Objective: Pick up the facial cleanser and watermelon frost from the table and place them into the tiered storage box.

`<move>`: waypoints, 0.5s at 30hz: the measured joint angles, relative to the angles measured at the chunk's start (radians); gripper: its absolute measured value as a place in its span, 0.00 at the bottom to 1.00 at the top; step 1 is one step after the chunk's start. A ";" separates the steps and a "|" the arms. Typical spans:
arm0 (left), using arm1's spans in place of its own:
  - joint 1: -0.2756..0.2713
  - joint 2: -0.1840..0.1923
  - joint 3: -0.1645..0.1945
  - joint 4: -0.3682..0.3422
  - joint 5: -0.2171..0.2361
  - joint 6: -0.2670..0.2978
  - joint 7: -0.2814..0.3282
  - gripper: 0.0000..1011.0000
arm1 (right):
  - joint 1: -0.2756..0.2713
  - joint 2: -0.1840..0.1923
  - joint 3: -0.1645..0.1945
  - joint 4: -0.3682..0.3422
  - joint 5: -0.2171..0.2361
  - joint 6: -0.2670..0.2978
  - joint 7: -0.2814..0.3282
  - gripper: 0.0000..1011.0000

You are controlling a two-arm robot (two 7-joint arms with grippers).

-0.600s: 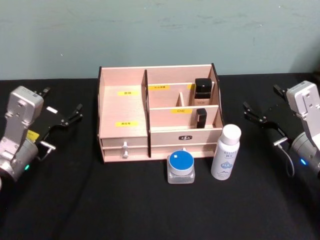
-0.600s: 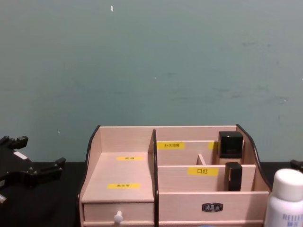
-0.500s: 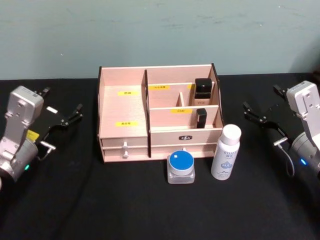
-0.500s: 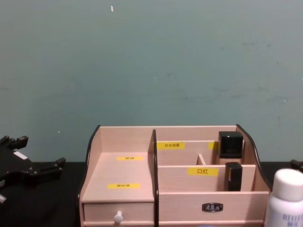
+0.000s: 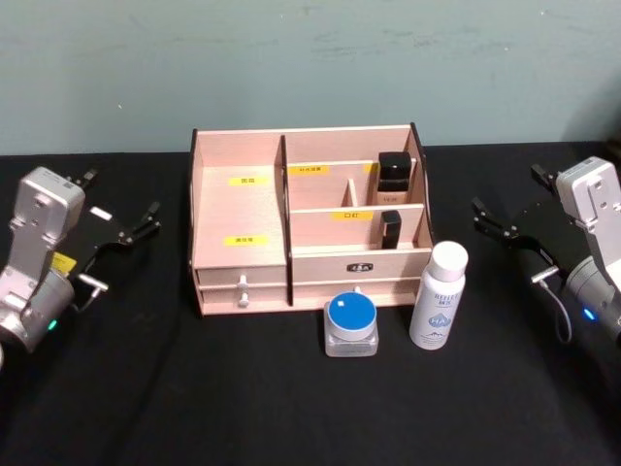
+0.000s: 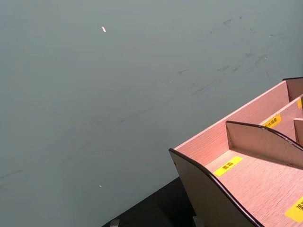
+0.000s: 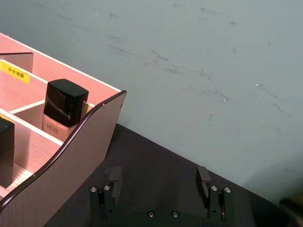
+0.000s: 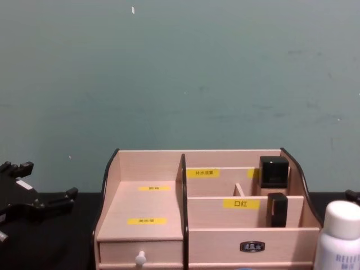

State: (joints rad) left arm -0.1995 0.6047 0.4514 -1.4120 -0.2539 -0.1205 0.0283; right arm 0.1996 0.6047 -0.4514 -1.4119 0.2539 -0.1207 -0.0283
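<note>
The tiered storage box (image 5: 243,209) stands at the middle back of the black table, also seen in the chest view (image 8: 152,202) and from both wrists (image 6: 246,161) (image 7: 61,156). In front of its right half stand a white bottle with blue print, the facial cleanser (image 5: 438,296) (image 8: 337,236), and a small clear jar with a blue lid, the watermelon frost (image 5: 350,325). My left gripper (image 5: 123,196) (image 8: 48,180) hovers open left of the box. My right gripper (image 5: 506,190) (image 7: 158,176) hovers open to the box's right, behind the bottle. Both hold nothing.
Two black-capped items (image 5: 393,172) (image 5: 390,229) stand in the box's right compartments. Small drawers with a white knob (image 5: 243,287) face front. A grey-green wall (image 5: 310,58) rises behind the table. Black tabletop (image 5: 243,408) stretches in front.
</note>
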 joint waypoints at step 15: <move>0.000 0.000 0.000 0.000 0.000 0.000 0.000 0.99 | 0.000 0.000 0.000 0.000 0.000 0.000 0.000 0.99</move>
State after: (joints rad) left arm -0.1995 0.6047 0.4514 -1.4120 -0.2539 -0.1205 0.0283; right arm 0.1995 0.6047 -0.4514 -1.4120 0.2539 -0.1207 -0.0283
